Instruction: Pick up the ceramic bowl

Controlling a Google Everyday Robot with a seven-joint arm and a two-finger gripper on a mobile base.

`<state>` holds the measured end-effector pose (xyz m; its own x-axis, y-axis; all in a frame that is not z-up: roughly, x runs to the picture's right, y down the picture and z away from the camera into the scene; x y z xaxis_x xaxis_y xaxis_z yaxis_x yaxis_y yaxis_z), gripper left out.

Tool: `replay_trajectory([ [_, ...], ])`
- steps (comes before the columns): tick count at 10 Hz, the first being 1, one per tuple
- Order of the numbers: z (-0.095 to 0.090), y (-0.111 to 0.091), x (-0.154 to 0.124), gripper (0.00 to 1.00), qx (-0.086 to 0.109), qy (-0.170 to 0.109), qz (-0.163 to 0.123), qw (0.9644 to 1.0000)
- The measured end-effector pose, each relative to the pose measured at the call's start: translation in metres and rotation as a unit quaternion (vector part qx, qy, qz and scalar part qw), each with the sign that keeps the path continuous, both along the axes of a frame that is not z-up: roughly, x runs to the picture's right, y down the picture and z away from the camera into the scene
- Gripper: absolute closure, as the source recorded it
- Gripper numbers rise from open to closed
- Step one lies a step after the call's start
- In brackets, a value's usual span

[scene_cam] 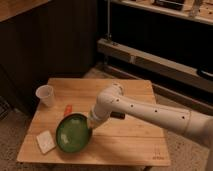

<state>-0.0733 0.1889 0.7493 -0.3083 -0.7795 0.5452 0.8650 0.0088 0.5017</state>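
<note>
Gripper [90, 125] sits at the right edge of the ceramic bowl [72, 136], at the rim; the finger state can't be told, since the wrist covers that end. It holds the rim.

Ceramic bowl: green, glossy, darker rim, on the front-left part of the wooden table [130, 145]. It looks tipped, with the inside facing up toward the camera and the right rim seeming higher than the left. It is being lifted by that rim. Whether it is fully clear of the table can't be told.

Progress, as a judgement: approach looks done, the gripper is at the bowl, and the grasp is made and the lift is under way. Left to do: carry on lifting the bowl. It is already held by the rim.

Arm [150, 112]: white, comes in from the right edge of the view, runs long and low across the table toward the left, bends at a rounded joint near table centre, then angles down-left to the bowl rim.

Other stuff: plastic cup [45, 95] upright at back-left, well apart from the bowl. Small orange-red item [67, 108] just behind the bowl, near its back rim. White sponge-like block [45, 141] just left of the bowl, near the front-left corner. Dark cabinet and a shelf rail behind the table.
</note>
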Motion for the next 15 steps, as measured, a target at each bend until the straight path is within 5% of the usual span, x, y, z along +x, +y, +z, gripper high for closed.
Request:
replay_trajectory([
  [15,-0.021,-0.012,0.001,1.00,0.009,-0.058,-0.002,0.9983],
])
